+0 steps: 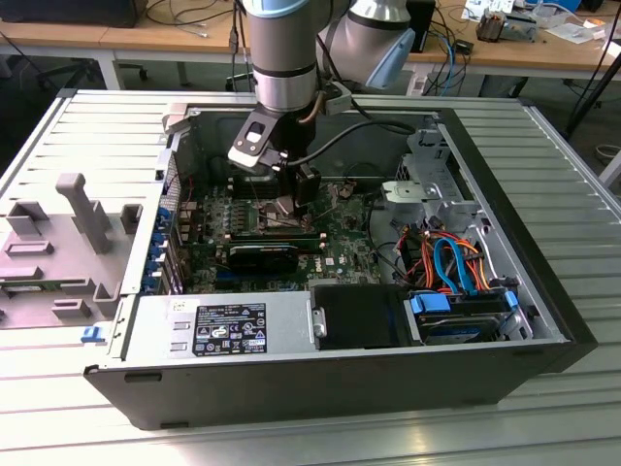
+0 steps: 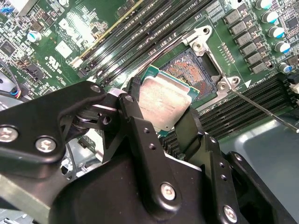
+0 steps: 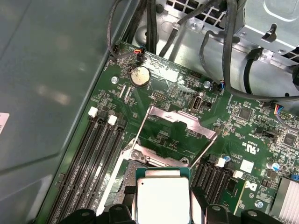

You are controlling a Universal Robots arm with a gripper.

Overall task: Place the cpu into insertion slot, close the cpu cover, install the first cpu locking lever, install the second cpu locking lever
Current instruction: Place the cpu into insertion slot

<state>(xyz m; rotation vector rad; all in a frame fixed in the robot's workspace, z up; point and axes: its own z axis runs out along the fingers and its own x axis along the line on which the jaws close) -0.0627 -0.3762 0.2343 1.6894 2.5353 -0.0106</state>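
Fingers [image 2: 140, 128] of the gripper [image 2: 159, 109] are drawn in against opposite edges of the cpu [image 2: 164, 99] and pinch it between them. The chip's dull silver top faces up and its green border shows along the free edges. In both wrist views the cpu [image 3: 163, 199] hangs above the board, not seated.

Just past the chip lies the insertion slot [image 2: 194, 65]. Its dark pin field is bare and a silvery rim frames it. In the second wrist view the chip overlaps the socket's near corner, and the rest of the socket is uncovered.

In the first wrist view the cpu cover [image 3: 182, 120] is swung up off the socket, and green board shows through its square window. A thin wire rod stands at each side of it. One locking lever [image 2: 261, 108] runs as a thin rod from the socket's corner across the memory slots [image 2: 145, 35].

Around the socket is the green motherboard [image 2: 60, 28], with a row of capacitors [image 2: 275, 32] and a coin cell battery [image 3: 139, 75]. Black cables [image 3: 224, 60] loop over the board's far edge.

In the exterior view the arm [image 1: 284, 58] reaches straight down into the computer case [image 1: 340, 388], which lies on its side. The case also holds a power supply [image 1: 223, 328], orange and blue cables [image 1: 446, 257] and a drive bay [image 1: 456, 316]. The case rests on a slatted metal table [image 1: 543, 408]. A grey moulded fixture [image 1: 68, 233] sits on that table at the exterior view's left.
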